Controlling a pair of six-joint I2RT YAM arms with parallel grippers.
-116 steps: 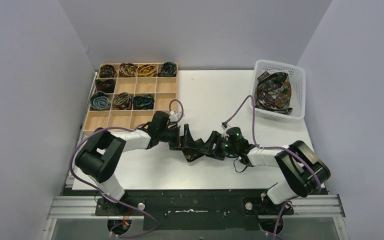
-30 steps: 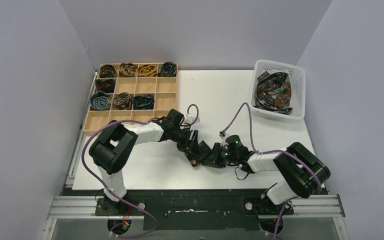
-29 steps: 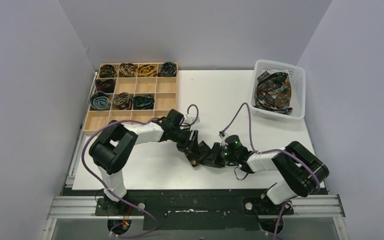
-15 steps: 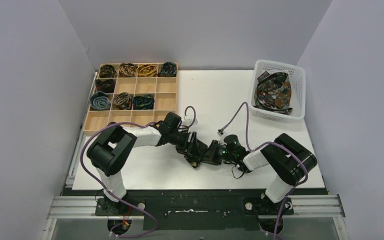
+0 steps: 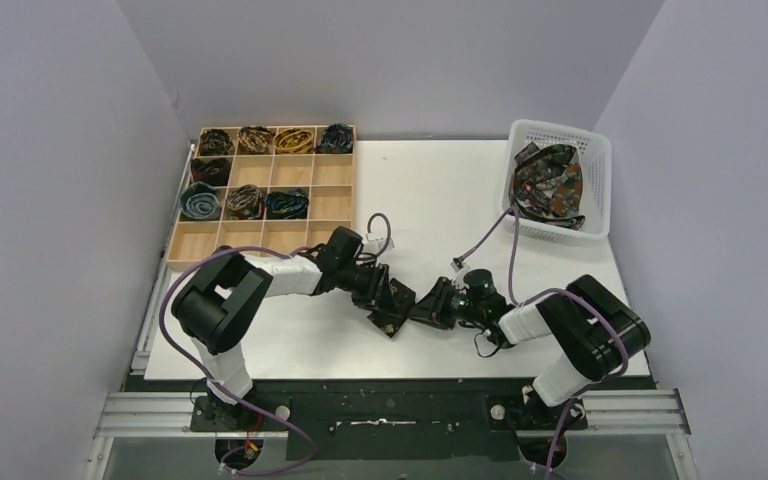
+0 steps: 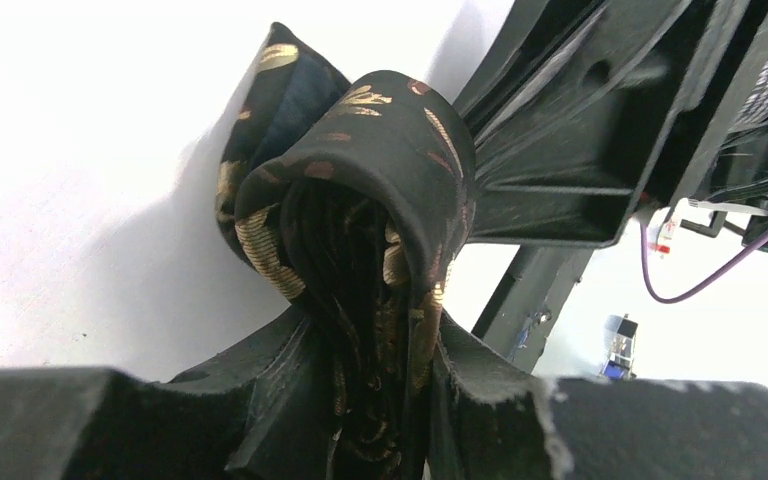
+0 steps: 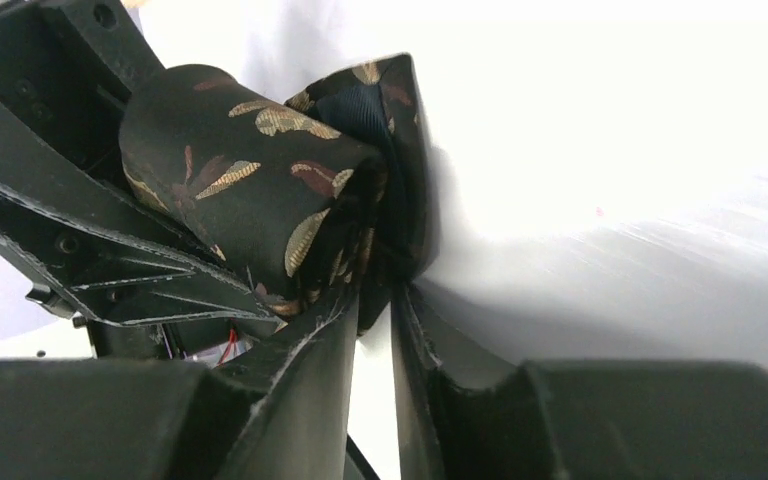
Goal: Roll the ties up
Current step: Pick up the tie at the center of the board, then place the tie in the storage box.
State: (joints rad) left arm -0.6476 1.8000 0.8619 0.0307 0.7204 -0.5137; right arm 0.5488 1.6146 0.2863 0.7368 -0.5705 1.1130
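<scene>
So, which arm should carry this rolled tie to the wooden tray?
Left, probably. The left tool clamps the rolled tie, and the wooden tray lies on the left; the right tool only nips the edge.

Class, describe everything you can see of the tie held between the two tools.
The tie is dark, satin-looking fabric with gold and reddish-brown leaf motifs, wound into a loose roll with a navy lining showing at one fold. The left tool pinches its layers; the right tool grips the opposite edge, over the white table.
</scene>
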